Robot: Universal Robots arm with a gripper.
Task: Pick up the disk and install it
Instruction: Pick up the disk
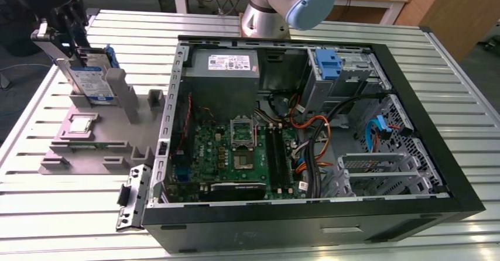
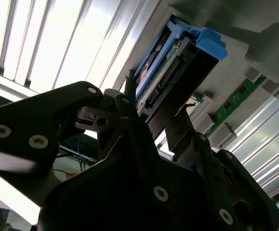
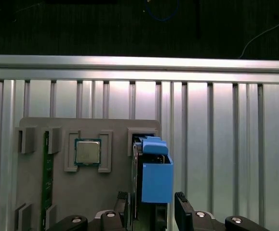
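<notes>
The arm's black jaws are open on either side of the flat silver-metal disk (image 1: pixel 95 82) with its bright blue plastic bracket, which stands upright on edge at the exterior view's left. It is standing in the grey plastic holder tray (image 1: pixel 117 133) on the ribbed metal surface (image 1: pixel 62 214), well apart from the open black computer case (image 1: pixel 312 217).
</notes>
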